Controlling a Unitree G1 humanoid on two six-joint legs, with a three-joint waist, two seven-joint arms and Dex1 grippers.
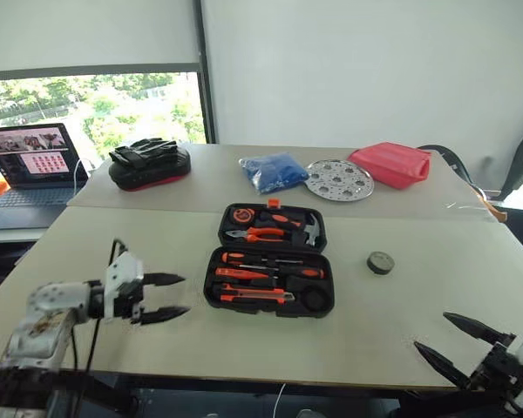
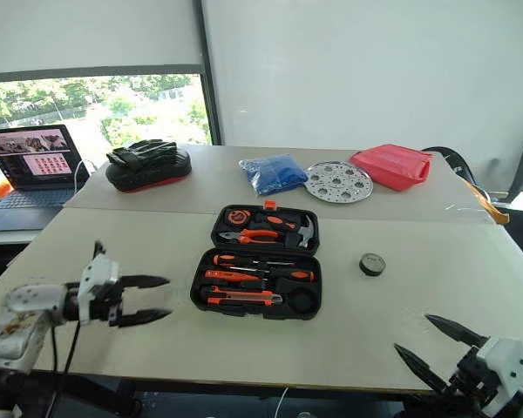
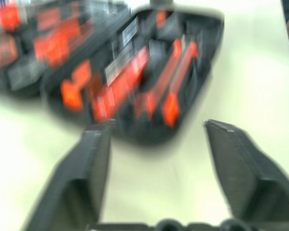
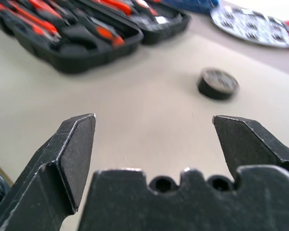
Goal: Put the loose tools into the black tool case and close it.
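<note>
With most tools seated in the open black tool case (image 1: 270, 259), both empty pincers, left (image 1: 161, 297) and right (image 1: 458, 341), stood apart either side of it, the tape roll (image 1: 381, 262) loose beyond the right one, the lid unclosed.

blurred: black tool case (image 3: 130, 72) and its orange tools in left wrist view, shapes smeared | cut off: laptop (image 1: 30, 165) at picture's left edge | too small: labels on grey tape roll (image 1: 381, 262) unreadable | cut off: right end effector (image 1: 460, 344) wrist at corner
</note>
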